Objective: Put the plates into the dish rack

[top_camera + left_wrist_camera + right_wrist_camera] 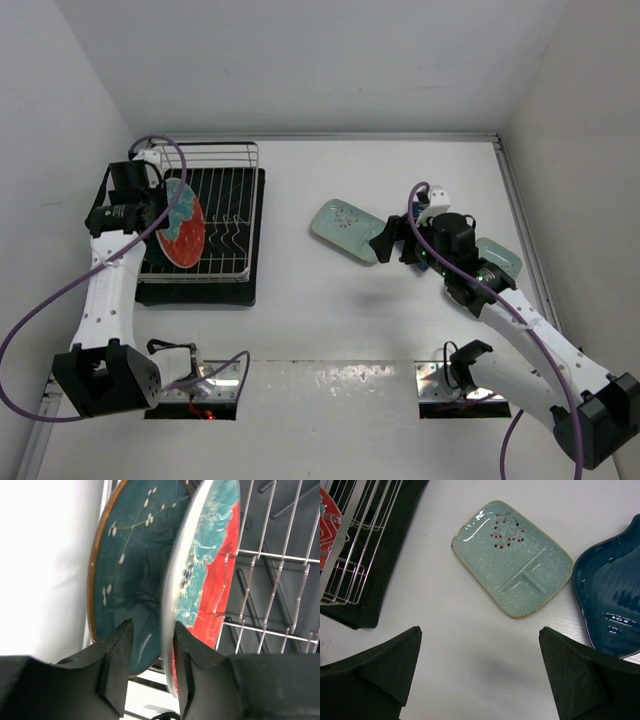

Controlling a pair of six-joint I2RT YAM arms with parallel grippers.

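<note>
The dish rack (222, 210) stands at the left on its black tray. The red plate (184, 226) stands upright in it. In the left wrist view the red plate (212, 565) stands next to the dark teal plate (127, 570). My left gripper (154, 672) straddles the red plate's rim. One finger (187, 670) is against the rim, and a gap shows at the other finger. My right gripper (480, 650) is open and empty over bare table, short of a mint plate (515, 555). The blue leaf plate (615, 600) lies to its right.
A second mint plate (500, 258) lies partly under my right arm near the right wall. In the right wrist view the rack's corner (355, 555) shows at the left. White walls close in the table on the left, back and right.
</note>
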